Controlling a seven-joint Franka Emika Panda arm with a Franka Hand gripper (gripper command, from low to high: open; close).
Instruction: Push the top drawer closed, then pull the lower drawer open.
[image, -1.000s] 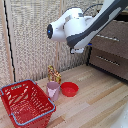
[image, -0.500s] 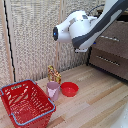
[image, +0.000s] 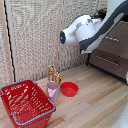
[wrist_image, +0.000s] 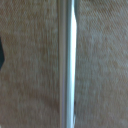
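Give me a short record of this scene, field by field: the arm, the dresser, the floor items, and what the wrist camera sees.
Arm: white robot arm reaching toward the dresser
Pincer: one dark fingertip visible at the wrist view's left edge
Dresser: dark-brown wood dresser at the exterior view's right
Lower drawer: dark-brown front with thin silver bar handle
Floor items: red plastic basket, pink cup, red bowl
Wrist view: close-up of silver bar over brown surface

One robot arm (image: 92, 30). One red basket (image: 25, 102), blue-rimmed. One red bowl (image: 69, 89). One pink cup (image: 53, 90). One yellowish item (image: 53, 74) behind cup, kind unclear. Two dark-brown drawer fronts visible: upper drawer front (image: 114, 42), lower drawer (image: 109, 63). One silver bar handle (image: 108, 60) on each front.
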